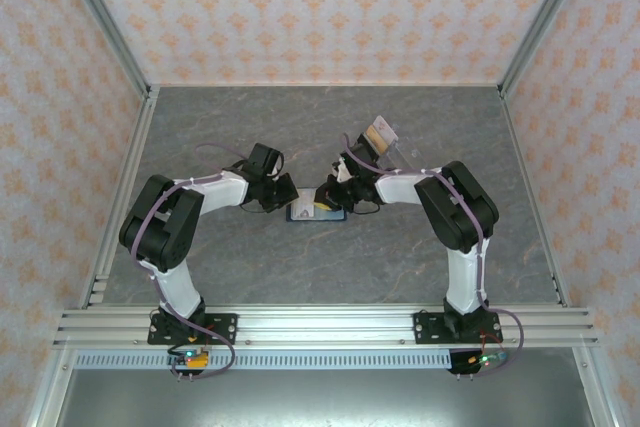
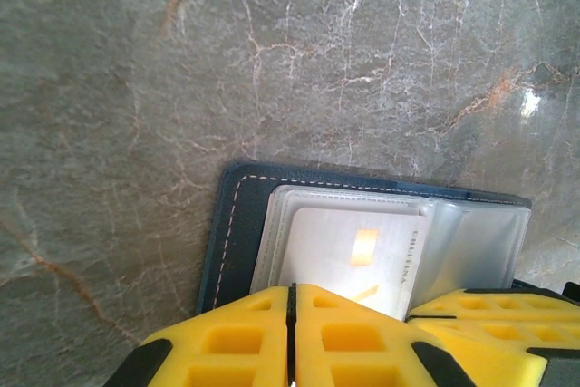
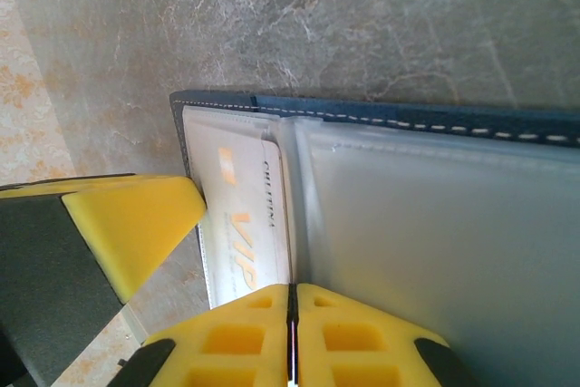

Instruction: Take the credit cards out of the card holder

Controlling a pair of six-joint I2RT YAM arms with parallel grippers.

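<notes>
The navy card holder [image 1: 317, 212] lies open and flat on the marbled grey table [image 1: 250, 127], midway between the arms. Its inside faces up and its long axis runs left to right. One clear plastic sleeve [image 2: 268, 233] holds a pale card [image 2: 344, 256] with orange VIP lettering, its long side parallel to the fold. Loose cards [image 1: 380, 134] lie farther back. The left gripper [image 2: 292, 301] is pressed together at that sleeve's edge. The right gripper [image 3: 292, 296] is closed at the fold; I cannot tell whether it pinches plastic.
</notes>
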